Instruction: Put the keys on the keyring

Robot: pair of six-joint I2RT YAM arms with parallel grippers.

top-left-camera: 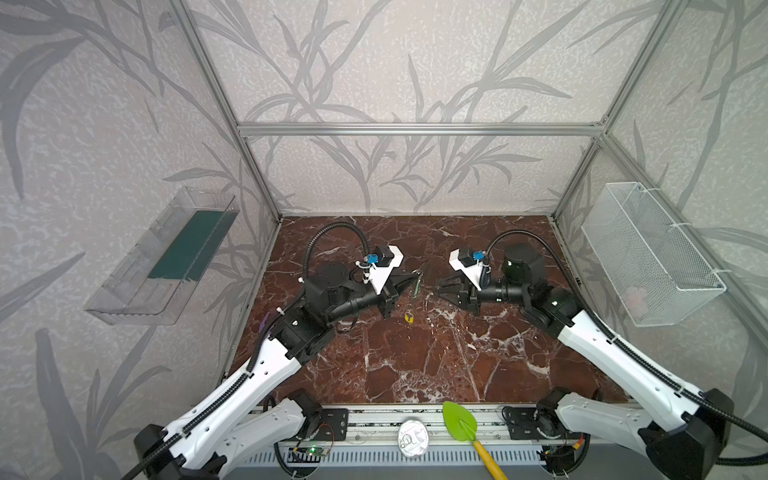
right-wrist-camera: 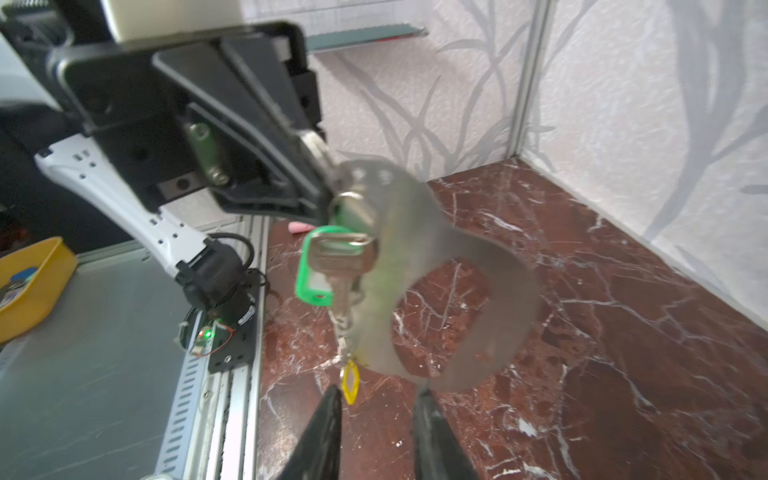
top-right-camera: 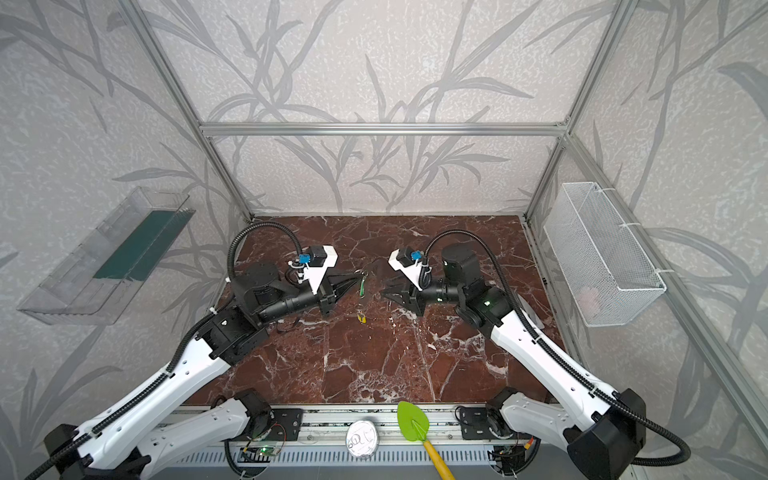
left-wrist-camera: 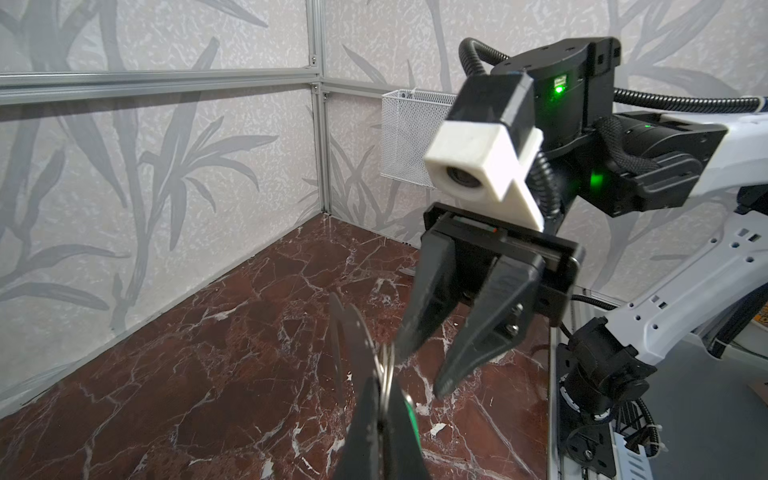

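my left claw [top-left-camera: 415, 279] sits just left of centre in both top views, clamped tight on the flat grey d-shaped metal keyring [right-wrist-camera: 411, 212]. it holds the keyring up on edge above the red-brown marble tabletop [top-left-camera: 415, 365]. in the right wrist view the keyring fills the middle of the frame. it is blurred, with its big oval opening facing me and small holes near the pinched upper end. just left of it hangs a small silvery key [right-wrist-camera: 340, 253], lying over its bright green oblong plastic tag [right-wrist-camera: 309, 274] and close against the plate's edge. a short chain drops from there to the yellow plastic tag [right-wrist-camera: 350, 380] at lower centre. in a top view that yellow tag [top-left-camera: 409, 318] shows just below the left claw's tips. i cannot tell whether it touches the tabletop, and its own key is too small to make out. my right claw [left-wrist-camera: 422, 370] stands open with nothing between its fingers. its tips point at the keyring from the right and are close to it, but i cannot tell whether a tip touches.
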